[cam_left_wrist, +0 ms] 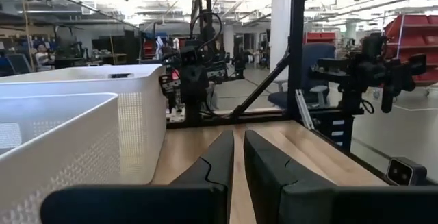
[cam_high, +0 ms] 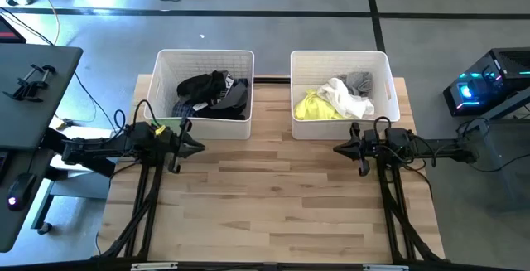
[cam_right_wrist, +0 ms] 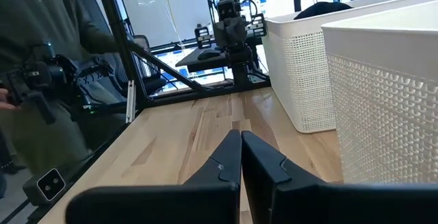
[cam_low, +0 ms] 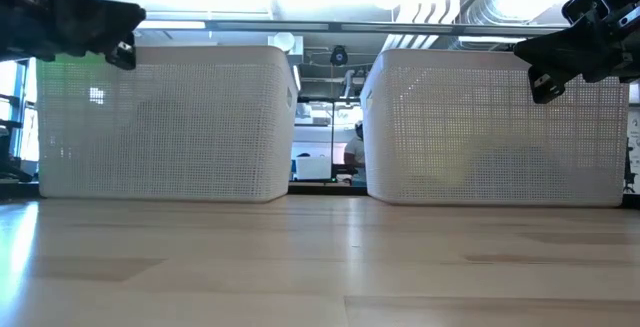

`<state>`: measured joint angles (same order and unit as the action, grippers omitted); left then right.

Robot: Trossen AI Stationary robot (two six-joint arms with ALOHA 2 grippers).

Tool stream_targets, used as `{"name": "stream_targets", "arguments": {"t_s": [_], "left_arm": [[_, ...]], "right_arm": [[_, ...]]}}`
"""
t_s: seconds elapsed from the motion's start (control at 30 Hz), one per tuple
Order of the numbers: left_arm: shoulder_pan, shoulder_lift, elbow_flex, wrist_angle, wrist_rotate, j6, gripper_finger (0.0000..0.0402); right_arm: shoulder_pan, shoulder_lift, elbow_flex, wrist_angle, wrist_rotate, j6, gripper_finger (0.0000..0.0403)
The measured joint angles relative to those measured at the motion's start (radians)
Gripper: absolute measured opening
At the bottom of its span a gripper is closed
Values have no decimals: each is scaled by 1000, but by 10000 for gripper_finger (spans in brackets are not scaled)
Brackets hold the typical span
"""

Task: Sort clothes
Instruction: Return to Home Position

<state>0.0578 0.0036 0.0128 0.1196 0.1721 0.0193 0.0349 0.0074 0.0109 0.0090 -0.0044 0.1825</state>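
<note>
Workshop floor: grey concrete surrounds your light wooden table [cam_high: 273, 205], and a lit computer case [cam_high: 476, 89] stands off to its right.
Bins: two white latticed bins sit side by side at the table's far edge with a gap between them, the left bin [cam_high: 204, 54] and the right bin [cam_high: 339, 54].
Dark clothes: black garments [cam_high: 217, 93] lie heaped inside the left bin, with a blue-patterned piece [cam_high: 184, 107] at their near-left side.
Light clothes: the right bin holds a neon yellow garment [cam_high: 313, 108], a white garment [cam_high: 348, 99] partly over it, and a grey garment [cam_high: 360, 80] toward the far wall.
Left arm: your left gripper [cam_high: 197, 147] hovers just in front of the left bin's near wall, pointing toward the other arm. Its fingers [cam_left_wrist: 217, 169] are drawn together with only a thin slit between them, and it is empty.
Right arm: your right gripper [cam_high: 339, 148] hovers in front of the right bin, pointing back at the left one. Its fingers [cam_right_wrist: 224, 166] meet at the tips, and it is empty.
Height: in the low view both grippers hang about level with the bins' upper rims, off the wood.
Person: someone in a dark green top [cam_right_wrist: 41, 39] stands beyond the table's edge in the right wrist view.
</note>
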Motion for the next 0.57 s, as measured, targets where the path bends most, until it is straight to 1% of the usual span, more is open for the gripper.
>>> {"name": "stream_targets", "arguments": {"t_s": [0.23,0.43,0.57], "left_arm": [[-3,0,0,-4,2,-15,26],[-39,0,0,-4,1,-15,26],[-42,0,0,-3,0,-15,26]], "right_arm": [[0,0,0,0,0,0,0],[0,0,0,0,0,0,0],[0,0,0,0,0,0,0]]}}
